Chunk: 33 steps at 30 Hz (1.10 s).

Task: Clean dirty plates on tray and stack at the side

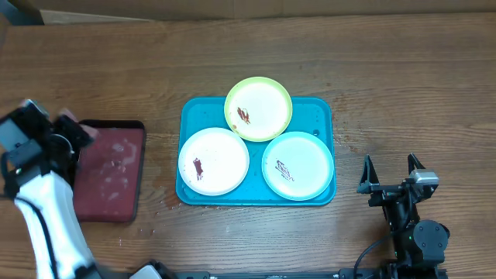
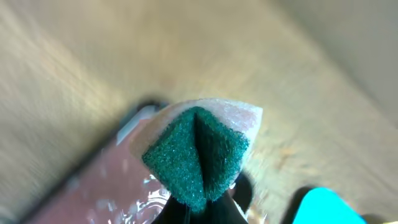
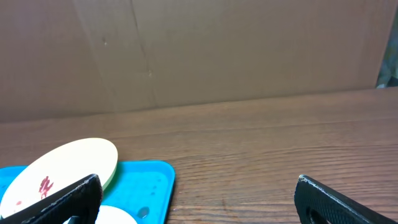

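Where the dark red rectangular tray (image 1: 112,170) lies at far left, the left gripper (image 1: 71,132) hangs at its upper-left corner, clamped on a folded green scouring sponge (image 2: 196,155). Bare wooden table (image 1: 403,70) surrounds the turquoise rectangular plastic tray (image 1: 319,110) at centre. It carries three red-smeared round plastic plates: the yellow-green plate (image 1: 258,108) overlaps the white-pink plate (image 1: 213,160) and the pale mint plate (image 1: 297,165). At lower right, the right gripper (image 1: 394,172) stands with jaws apart, empty.
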Motion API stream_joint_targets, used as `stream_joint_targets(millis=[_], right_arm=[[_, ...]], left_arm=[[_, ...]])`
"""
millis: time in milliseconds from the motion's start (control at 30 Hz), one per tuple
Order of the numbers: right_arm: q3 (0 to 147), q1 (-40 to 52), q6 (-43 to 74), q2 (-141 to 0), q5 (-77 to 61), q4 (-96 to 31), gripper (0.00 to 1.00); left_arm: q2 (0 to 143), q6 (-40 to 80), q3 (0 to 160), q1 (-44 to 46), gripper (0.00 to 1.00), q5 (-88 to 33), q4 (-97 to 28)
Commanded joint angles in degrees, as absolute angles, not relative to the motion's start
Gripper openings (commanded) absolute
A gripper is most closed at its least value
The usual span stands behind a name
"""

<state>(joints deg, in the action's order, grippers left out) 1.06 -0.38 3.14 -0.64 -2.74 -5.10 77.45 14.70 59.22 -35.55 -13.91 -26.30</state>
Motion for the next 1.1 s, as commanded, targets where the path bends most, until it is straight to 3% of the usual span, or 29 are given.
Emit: stream_joint_targets(millis=[0, 200, 500, 1067], right_arm=[[0.47, -0.56, 2.96, -0.16, -2.61, -4.67, 1.0], [0.47, -0.56, 2.96, -0.16, -2.59, -4.67, 1.0], [0.47, -0.56, 2.96, -0.16, -2.61, -4.67, 1.0], [0.47, -0.56, 2.96, -0.16, -2.61, -4.67, 1.0]], left_arm=[[72.05, 5.23, 60.99, -33.47, 0.04, -9.15, -25.69], [71.57, -1.76, 60.97, -30.06, 0.04, -6.28, -27.83], [71.64, -1.72, 60.93, -28.32, 0.04, 1.23, -28.51], [75.66, -1.56, 60.86, -28.29, 0.04, 2.37, -28.49]])
